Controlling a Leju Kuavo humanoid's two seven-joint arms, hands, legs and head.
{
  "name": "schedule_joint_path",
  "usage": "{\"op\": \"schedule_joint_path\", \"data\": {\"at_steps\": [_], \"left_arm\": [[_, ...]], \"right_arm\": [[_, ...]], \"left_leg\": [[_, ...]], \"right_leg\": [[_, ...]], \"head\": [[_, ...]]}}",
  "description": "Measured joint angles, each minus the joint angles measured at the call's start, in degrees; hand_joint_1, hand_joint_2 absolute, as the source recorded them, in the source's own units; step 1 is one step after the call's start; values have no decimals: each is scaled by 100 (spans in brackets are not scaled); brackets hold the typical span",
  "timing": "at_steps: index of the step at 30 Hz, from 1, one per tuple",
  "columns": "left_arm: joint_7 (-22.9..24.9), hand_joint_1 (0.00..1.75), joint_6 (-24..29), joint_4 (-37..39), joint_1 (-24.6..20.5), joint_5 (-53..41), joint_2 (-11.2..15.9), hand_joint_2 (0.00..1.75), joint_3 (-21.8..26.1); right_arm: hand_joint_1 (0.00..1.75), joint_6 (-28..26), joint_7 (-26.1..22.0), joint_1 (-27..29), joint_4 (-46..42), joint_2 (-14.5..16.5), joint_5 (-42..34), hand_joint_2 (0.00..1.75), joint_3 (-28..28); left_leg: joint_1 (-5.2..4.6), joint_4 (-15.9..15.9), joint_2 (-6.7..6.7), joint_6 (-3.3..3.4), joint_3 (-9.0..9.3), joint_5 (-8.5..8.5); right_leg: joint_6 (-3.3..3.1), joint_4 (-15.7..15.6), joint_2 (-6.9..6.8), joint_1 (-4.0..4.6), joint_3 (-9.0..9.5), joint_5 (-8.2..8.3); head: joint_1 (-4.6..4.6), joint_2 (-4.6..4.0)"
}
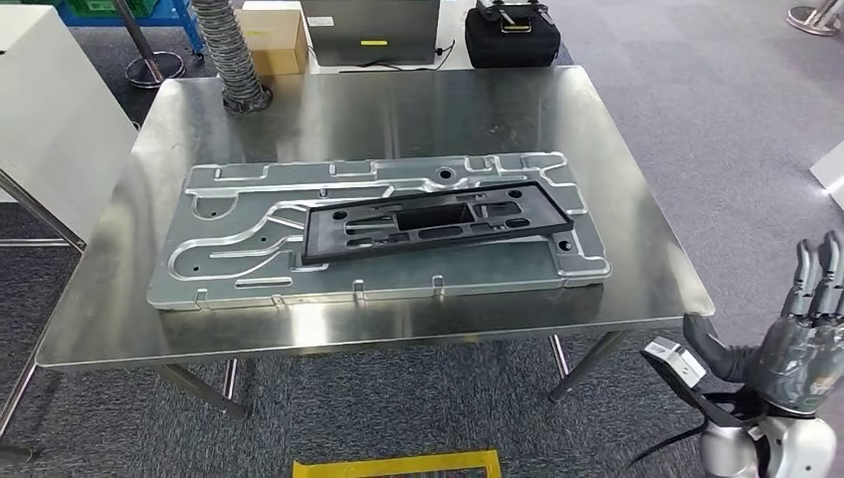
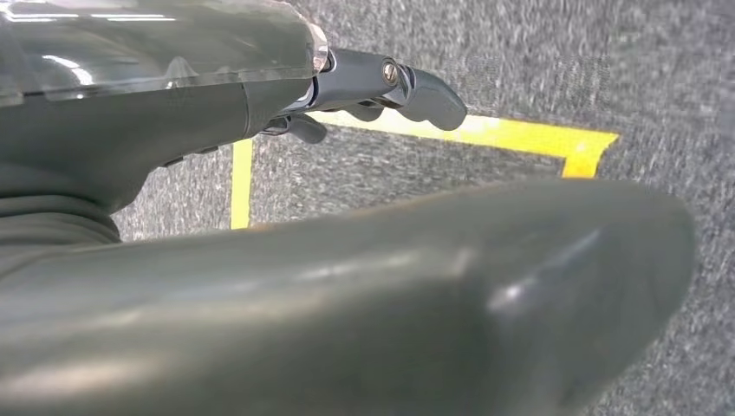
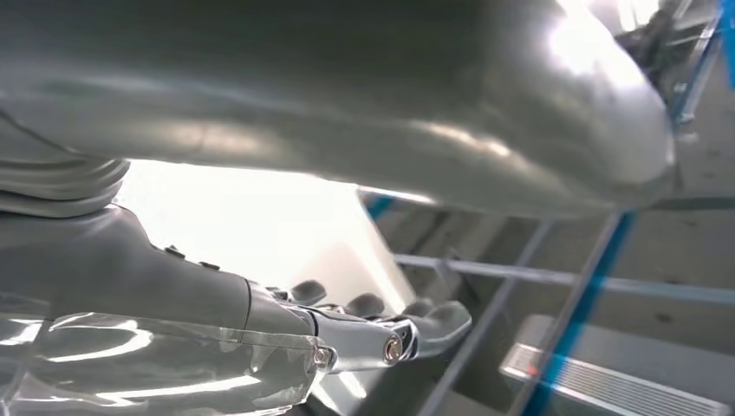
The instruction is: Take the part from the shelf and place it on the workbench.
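Raised at the lower right of the head view, the robot's grey many-fingered right hand (image 1: pixel 801 334) stands upright with its fingers apart and nothing in it, close to the table's right edge. Its left hand (image 2: pixel 381 87), seen from the left wrist camera, hangs over grey carpet with a yellow tape outline (image 2: pixel 485 132), its fingers lightly curled and holding nothing. At the centre of the head view, a stainless-steel workbench (image 1: pixel 398 115) carries a large silver stamped-metal panel (image 1: pixel 239 234) lying flat. On that panel rests the black, flat, rectangular plastic frame part (image 1: pixel 433 221), its long axis running left to right across the frame and tilted slightly, the right end nearer the top. On the bench near its upper left corner stands a grey ribbed hose (image 1: pixel 229 50); a cardboard box (image 1: pixel 274 35) and a black bag (image 1: pixel 511 40) sit along the top edge.
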Motion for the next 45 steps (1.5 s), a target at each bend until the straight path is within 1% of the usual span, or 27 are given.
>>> {"op": "schedule_joint_path", "data": {"at_steps": [3, 4, 6, 8, 9, 10, 11, 13, 15, 17, 19, 20, 23, 24, 25, 26, 28, 30, 31, 33, 35, 38, 39, 40, 42, 43, 45], "left_arm": [[58, 0, 48, -1, 7, 13, -4, 0, 48], [80, 0, 57, -1, 12, 18, -5, 0, 61], [105, 0, 65, -1, 16, 25, -6, 0, 80], [111, 0, 63, -1, 17, 29, -10, 0, 89], [111, 0, 61, -1, 17, 29, -12, 0, 90], [111, 0, 59, -1, 18, 26, -14, 0, 91], [111, 0, 56, -1, 18, 24, -14, 0, 91], [112, 0, 53, -1, 10, 13, -8, 0, 91], [112, 0, 55, -2, -8, -15, 4, 0, 91], [113, 0, 58, -3, -18, -43, 8, 0, 91], [118, 0, 59, -1, -11, -64, -6, 0, 91], [117, 0, 59, -1, -8, -75, -10, 0, 91], [103, 0, 55, -1, 10, -94, -12, 0, 92], [100, 0, 51, -1, 18, -98, -12, 0, 92], [96, 0, 46, -1, 22, -102, -13, 0, 91], [92, 0, 42, -1, 24, -107, -14, 0, 91], [89, 0, 38, -1, 20, -118, -16, 0, 91], [89, 0, 38, 0, 13, -133, -20, 0, 91], [90, 0, 38, 1, 9, -141, -21, 0, 91], [90, 0, 38, 1, 13, -155, -25, 0, 91], [87, 0, 38, 1, 30, -163, -27, 0, 91], [58, 0, 33, 2, 45, -178, -29, 0, 91], [46, 0, 28, 2, 46, -185, -32, 0, 91], [35, 0, 23, 2, 47, -192, -35, 0, 91], [23, 0, 19, 2, 49, -207, -39, 0, 91], [17, 0, 19, 1, 46, -215, -38, 0, 91], [2, 0, 16, 1, 29, -235, -29, 0, 90]], "right_arm": [[0, 2, 140, 132, 142, 200, 16, 0, 19], [0, 4, 204, 154, 227, 250, 13, 0, 40], [0, 8, 314, 180, 479, 325, -18, 0, 79], [0, 8, 365, 200, 826, 378, -97, 0, 93], [0, 7, 374, 207, 1016, 398, -155, 0, 94], [0, 6, 372, 208, 1215, 411, -218, 0, 93], [0, 6, 362, 206, 1416, 421, -284, 0, 90], [0, 3, 297, 179, 1820, 436, -405, 0, 62], [0, 1, 177, 116, 2240, 449, -502, 0, -10], [0, 0, 19, 39, 2687, 461, -559, 0, -145], [0, 0, -157, -39, 3165, 473, -586, 0, -356], [0, 0, -232, -75, 3408, 478, -586, 0, -488], [0, -1, -378, -193, 4106, 490, -522, 0, -893], [0, -1, -410, -236, 4336, 492, -470, 0, -1011], [0, -1, -441, -277, 4569, 495, -409, 0, -1126], [0, -1, -468, -323, 4803, 496, -355, 0, -1247], [0, -2, -535, -437, 5257, 487, -305, 0, -1501], [0, -2, -612, -579, 5744, 458, -287, 0, -1746], [0, -2, -639, -648, 5995, 436, -277, 0, -1860], [0, 4, -622, -750, 6550, 389, -249, 0, -2073], [0, 43, -479, -819, 7059, 361, -185, 0, -2226], [0, 169, -70, -849, 7679, 349, 54, 0, -2322], [0, 210, 93, -839, 7853, 350, 158, 0, -2329], [0, 244, 242, -824, 8016, 354, 253, 0, -2329], [0, 319, 483, -784, 8276, 367, 371, 0, -2328], [0, 375, 569, -768, 8386, 375, 401, 0, -2328], [0, 568, 763, -746, 8560, 408, 434, 0, -2329]], "left_leg": [[8, -38, -3, -123, -2, 93], [11, 7, -3, -153, -40, 11], [19, 432, -1, -186, -195, -477], [18, 1204, 0, -205, -385, -1057], [16, 1526, 0, -210, -422, -1185], [13, 1679, 0, -206, -370, -1161], [8, 1629, 0, -192, -216, -1034], [-18, 938, 0, -123, 400, -799], [-55, 136, 1, -48, 959, -846], [-84, -142, 2, 9, 1093, -903], [-64, -177, 22, 83, 1021, -785], [-51, -202, 35, 123, 964, -707], [-42, -214, 57, 166, 716, -490], [-42, -203, 62, 157, 625, -427], [-41, -186, 67, 144, 534, -368], [-36, -159, 71, 127, 441, -315], [-24, -82, 74, 79, 270, -229], [-28, -13, 75, 13, 173, -162], [-29, 1, 75, -25, 158, -124], [-20, -20, 72, -106, 151, -36], [3, 93, 62, -167, 76, -191], [19, 987, 56, -217, -192, -1058], [20, 1351, 56, -228, -254, -1253], [19, 1606, 57, -231, -253, -1305], [10, 1545, 56, -204, 41, -1052], [-2, 1208, 54, -168, 346, -907], [-42, 312, 52, -78, 1002, -906]], "right_leg": [[-119, -64, 4, 30, -58, 104], [-168, -73, -1, 21, -110, 167], [-247, -95, -14, 5, -252, 307], [-282, -87, -18, 29, -426, 437], [-285, -78, -20, 43, -516, 500], [-284, -64, -21, 57, -606, 558], [-279, -45, -22, 68, -690, 611], [-259, 15, -23, 84, -836, 698], [-215, 71, -27, 97, -913, 769], [-146, 75, -35, 91, -928, 852], [-77, 103, -23, 75, -968, 842], [-42, 208, -10, 66, -1020, 691], [72, 1132, 12, 8, -1285, -144], [104, 1465, 12, -12, -1335, -285], [129, 1653, 11, -34, -1311, -277], [148, 1645, 11, -54, -1189, -154], [167, 1028, 12, -92, -649, 112], [124, 224, 29, -80, -103, 72], [86, 5, 38, -62, 28, 3], [-18, -67, 44, -34, 28, 28], [-132, -90, 18, -30, -65, 141], [-239, -95, -6, -5, -316, 351], [-246, -89, -9, 11, -412, 420], [-248, -77, -12, 28, -512, 489], [-241, -37, -16, 54, -710, 612], [-232, -6, -16, 61, -795, 667], [-195, 53, -12, 79, -911, 758]], "head": [[-1, 0], [-1, 0], [-1, 0], [-2, 0], [-1, 0], [-2, 0], [-1, 0], [-2, 0], [-1, 0], [-1, 0], [0, 0], [0, 0], [-1, 0], [-1, 0], [-1, 0], [-1, 0], [-1, 0], [-2, 0], [-3, 0], [-3, 0], [-4, 0], [-5, 0], [-5, 0], [-5, 0], [-5, 0], [-5, 0], [-5, 0]]}}
